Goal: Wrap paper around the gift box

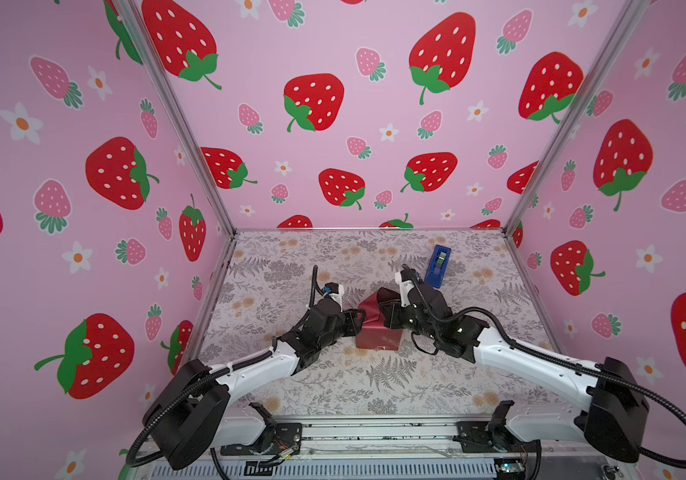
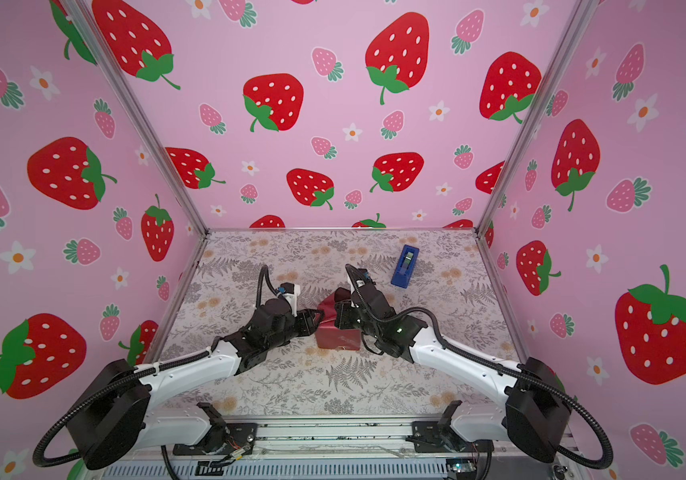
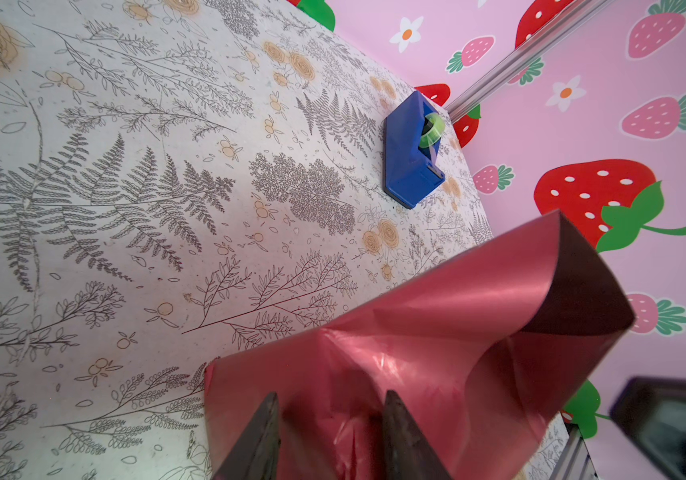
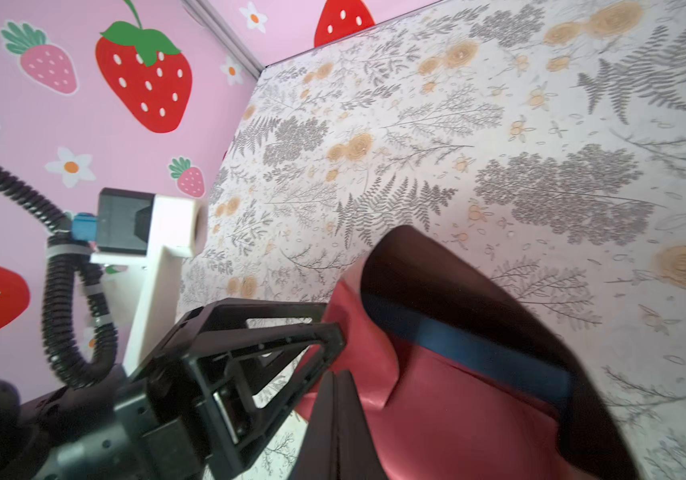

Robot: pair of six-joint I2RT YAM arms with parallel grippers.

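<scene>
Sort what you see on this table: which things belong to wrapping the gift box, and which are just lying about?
In the job: gift box, paper, left gripper, right gripper.
Lying about: blue tape dispenser, untouched at the back of the table.

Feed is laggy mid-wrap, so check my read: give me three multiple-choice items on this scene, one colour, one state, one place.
1. Colour of the thin shiny wrapping paper? A. green B. dark red C. white
2. Jaws of the black right gripper? A. wide open B. shut C. out of view
3. Where is the bright-blue plastic tape dispenser? A. alone on the floral-print table B. in the right gripper C. atop the paper
Answers: B, maroon in every view; B, its fingers press together in the right wrist view; A, both top views show it standing apart, right of centre.
</scene>
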